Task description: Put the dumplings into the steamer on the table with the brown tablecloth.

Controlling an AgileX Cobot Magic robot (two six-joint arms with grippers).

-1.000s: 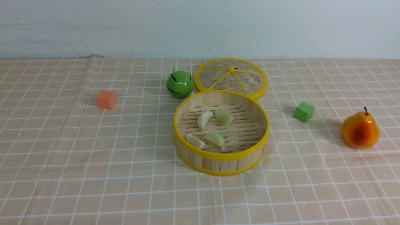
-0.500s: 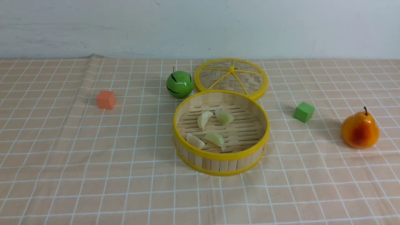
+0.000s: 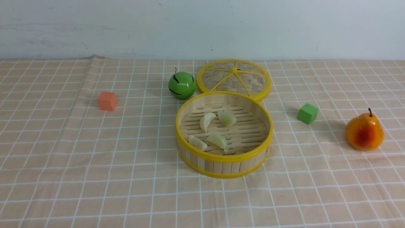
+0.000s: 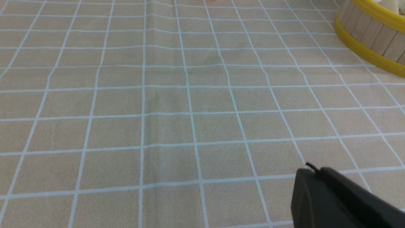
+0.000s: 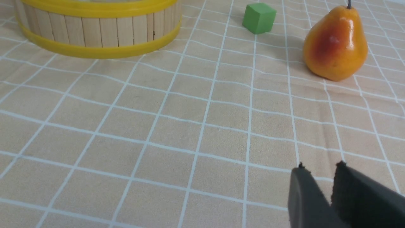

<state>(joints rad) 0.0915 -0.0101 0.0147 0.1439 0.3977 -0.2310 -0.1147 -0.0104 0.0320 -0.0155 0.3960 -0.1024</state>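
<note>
Four dumplings (image 3: 212, 130) lie inside the steamer (image 3: 224, 161) at mid-table (image 3: 63, 164), clustered toward its left half, long axes pointing different ways. Bare tablecloth (image 3: 95, 190) spreads wide in front and to both sides. The left gripper (image 4: 311, 172) fingers are together; the right gripper (image 5: 319, 169) fingers stand slightly apart, empty.

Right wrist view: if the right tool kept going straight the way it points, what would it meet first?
Probably the tablecloth first, since the right tool angles down toward it. Skimming above it, the pear looks next in line; depth is unclear.
</note>
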